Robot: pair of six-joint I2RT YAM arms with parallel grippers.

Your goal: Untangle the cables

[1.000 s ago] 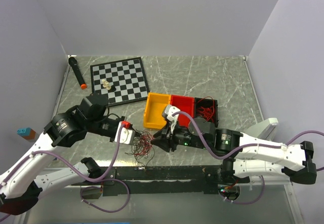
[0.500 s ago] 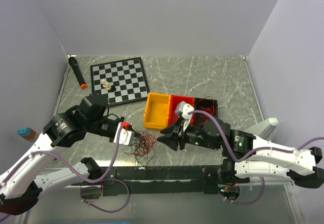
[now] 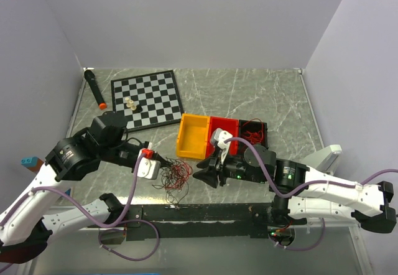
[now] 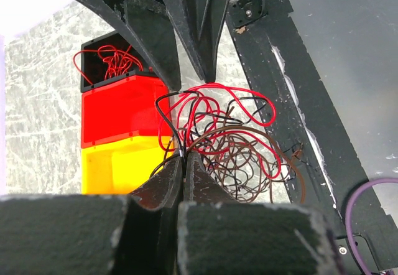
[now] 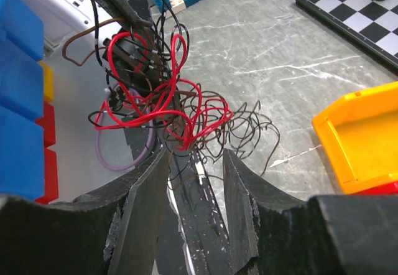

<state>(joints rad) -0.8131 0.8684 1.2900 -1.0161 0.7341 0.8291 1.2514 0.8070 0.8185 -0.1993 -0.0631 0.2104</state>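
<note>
The cables (image 3: 175, 177) are a tangle of thin red, black and brown wires held up above the marble table between my two grippers. My left gripper (image 3: 163, 162) is at the tangle's left edge. In the left wrist view it (image 4: 183, 158) is shut on a few wires of the cables (image 4: 227, 132). My right gripper (image 3: 198, 174) is just right of the tangle. In the right wrist view it (image 5: 195, 157) is open, with the cables (image 5: 168, 104) just past its tips and nothing between its fingers.
Yellow (image 3: 193, 137), red (image 3: 224, 128) and black (image 3: 253, 132) bins stand behind the tangle; the black one holds red wires. A chessboard (image 3: 147, 97) with pieces and a black marker (image 3: 94, 88) lie at the back left. A black strip (image 3: 205, 213) runs along the near edge.
My right gripper has drawn back a little to the right of the tangle. My left arm has moved slightly up, still pinching wires, and the tangle has spread a little.
</note>
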